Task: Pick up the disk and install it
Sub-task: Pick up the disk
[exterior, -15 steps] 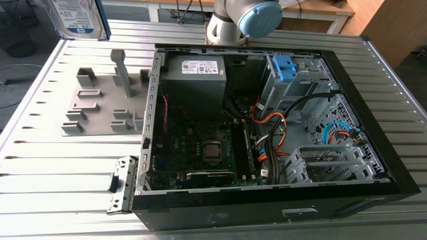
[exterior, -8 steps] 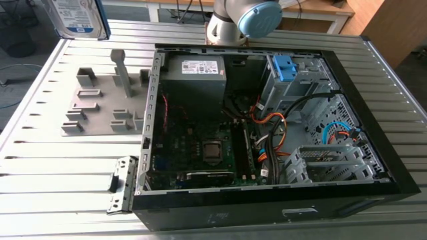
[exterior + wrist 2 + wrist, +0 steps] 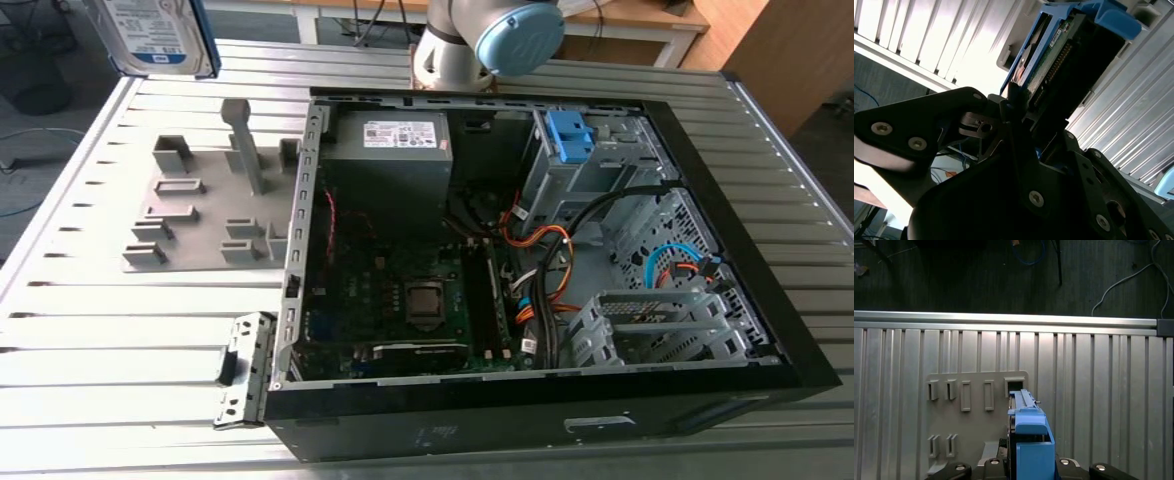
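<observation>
One disk (image 3: 154, 35) hangs upright and well above the tabletop (image 3: 80, 300), at the top of the exterior view's left. Its white-and-blue label faces the camera, and the label's dark print cannot be made out. One end effector (image 3: 1026, 107) is pressed together on the disk. In the second wrist view its two dark fingers (image 3: 1013, 100) pinch the blue-framed edge, one on each face. In the first wrist view the disk is seen edge-on over one grey plate (image 3: 979, 390) that lies flat on the ribbed tabletop. Seven slots show on that plate, five in a row and two as a pair.

One arm (image 3: 487, 40) with a pale blue cap stands at the top middle of the exterior view. One open black case (image 3: 534, 420) lies on the tabletop across that view's middle and right, just beside the plate. Inside it are:

- one grey power supply (image 3: 394, 150) with one white sticker, whose print cannot be made out
- one blue latch (image 3: 567, 135) near the far wall
- one motherboard (image 3: 387, 290) with one square socket (image 3: 424, 300)
- one silver cage (image 3: 667, 325) toward the near right
- a bundle of orange, black and blue cables (image 3: 554, 250) between the board and the cage

One metal bracket (image 3: 240, 370) lies on the tabletop, just beside the case's near corner on the exterior view's left.
</observation>
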Robot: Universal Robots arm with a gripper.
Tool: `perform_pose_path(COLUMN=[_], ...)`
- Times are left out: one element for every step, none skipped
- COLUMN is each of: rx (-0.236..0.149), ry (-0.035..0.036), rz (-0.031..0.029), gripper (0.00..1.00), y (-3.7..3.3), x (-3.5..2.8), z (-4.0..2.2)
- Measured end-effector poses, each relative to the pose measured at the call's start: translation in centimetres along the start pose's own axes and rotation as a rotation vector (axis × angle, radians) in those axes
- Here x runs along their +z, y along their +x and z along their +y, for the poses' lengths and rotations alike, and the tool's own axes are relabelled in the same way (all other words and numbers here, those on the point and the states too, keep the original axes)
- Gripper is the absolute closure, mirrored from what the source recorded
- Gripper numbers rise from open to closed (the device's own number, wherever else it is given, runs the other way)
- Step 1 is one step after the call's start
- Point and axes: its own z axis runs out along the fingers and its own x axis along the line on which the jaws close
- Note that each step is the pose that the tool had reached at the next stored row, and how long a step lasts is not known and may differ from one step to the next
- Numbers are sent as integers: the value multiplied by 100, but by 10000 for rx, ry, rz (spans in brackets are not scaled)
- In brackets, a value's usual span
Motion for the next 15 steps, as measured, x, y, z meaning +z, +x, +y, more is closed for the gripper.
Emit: perform_pose_path(rx=[0, 0, 0, 0, 0, 0, 0, 0, 0, 0, 0, 0, 0, 0, 0], ry=[1, 0, 0, 0, 0, 0, 0, 0, 0, 0, -1, 1, 1, -1, 0], rz=[0, 1, 1, 1, 1, 1, 1, 1, 2, 2, 2, 2, 2, 3, 4], gripper=[64, 64, 64, 64, 64, 64, 64, 64, 64, 64, 64, 64, 64, 64, 64], y=[0, 0, 0, 0, 0, -1, -1, -1, -1, -1, -1, -1, -2, -2, -2], x=[-2, -5, -8, -10, -13, -18, -22, -26, -30, -33, -37, -40, -44, -47, -51], z=[0, 0, 0, 0, 0, 0, 0, 0, 0, 0, 0, 0, 0, 0, 0])
